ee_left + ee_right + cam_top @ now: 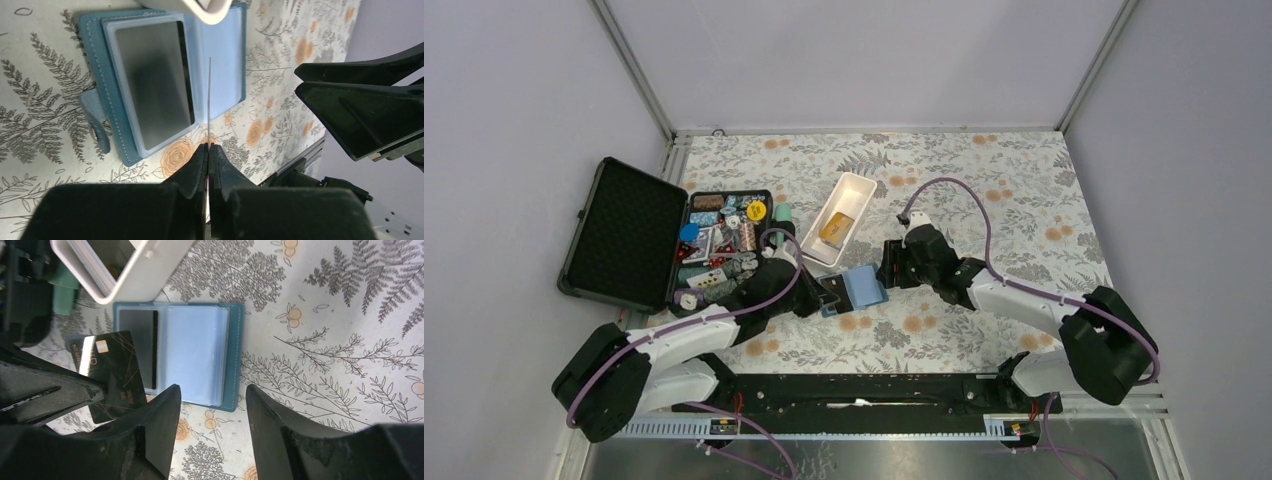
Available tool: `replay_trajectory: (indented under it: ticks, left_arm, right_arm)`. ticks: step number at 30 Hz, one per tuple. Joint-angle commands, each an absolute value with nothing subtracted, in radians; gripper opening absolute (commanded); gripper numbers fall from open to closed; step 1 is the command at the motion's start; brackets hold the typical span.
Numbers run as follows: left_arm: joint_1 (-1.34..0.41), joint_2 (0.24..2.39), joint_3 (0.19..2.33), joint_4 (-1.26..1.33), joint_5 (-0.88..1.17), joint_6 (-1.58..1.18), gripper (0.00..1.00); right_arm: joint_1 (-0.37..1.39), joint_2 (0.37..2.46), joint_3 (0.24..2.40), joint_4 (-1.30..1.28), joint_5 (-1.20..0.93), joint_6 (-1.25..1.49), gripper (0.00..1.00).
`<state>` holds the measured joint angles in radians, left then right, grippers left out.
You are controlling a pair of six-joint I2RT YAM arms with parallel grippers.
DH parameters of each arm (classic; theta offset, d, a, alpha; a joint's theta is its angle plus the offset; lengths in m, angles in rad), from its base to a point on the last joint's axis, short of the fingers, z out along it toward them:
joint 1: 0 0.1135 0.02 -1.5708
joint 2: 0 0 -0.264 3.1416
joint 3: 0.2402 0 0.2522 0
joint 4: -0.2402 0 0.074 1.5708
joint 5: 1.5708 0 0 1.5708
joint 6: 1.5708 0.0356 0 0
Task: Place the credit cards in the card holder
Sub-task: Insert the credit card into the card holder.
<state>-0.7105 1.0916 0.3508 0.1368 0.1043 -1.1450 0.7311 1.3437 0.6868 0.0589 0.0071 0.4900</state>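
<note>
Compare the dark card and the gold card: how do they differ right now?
Colour: the dark card is black; the gold card is golden-orange. Place: the dark card is by the open wallet; the gold card lies in the white tray. State: the left gripper is shut on the dark card; nothing holds the gold card. Both are flat rectangles, neither yet in the wallet.

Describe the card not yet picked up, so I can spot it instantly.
Right of the open black case sits a long white tray. Inside it lies the golden-orange card, unlike the dark card gripped in the left jaws.
</note>
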Motion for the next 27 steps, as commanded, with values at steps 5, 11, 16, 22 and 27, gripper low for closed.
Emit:
replay_trajectory:
  ticks: [5, 11, 16, 22, 27]
  left_arm:
    - [-0.721, 1.143, 0.365, 0.255, 0.072, -1.112, 0.0]
    - [-0.72, 1.192, 0.363, 0.323, 0.101, -1.101, 0.0]
    - [-0.719, 1.213, 0.371, 0.331, 0.102, -1.092, 0.0]
    - [-0.719, 1.224, 0.37, 0.321, 0.111, -1.072, 0.0]
    - [-0.719, 1.221, 0.382, 0.278, 0.105, -1.045, 0.0]
  right_arm:
    - [0.725, 1.42, 0.713, 0.1, -0.06, 0.484, 0.53]
    - [0.725, 1.472, 0.719, 0.123, -0.092, 0.483, 0.51]
    - [0.725, 1.506, 0.728, 0.131, -0.117, 0.487, 0.5]
    - [0.724, 1.518, 0.733, 0.133, -0.127, 0.489, 0.49]
    - [0.725, 1.531, 0.736, 0.131, -0.132, 0.488, 0.48]
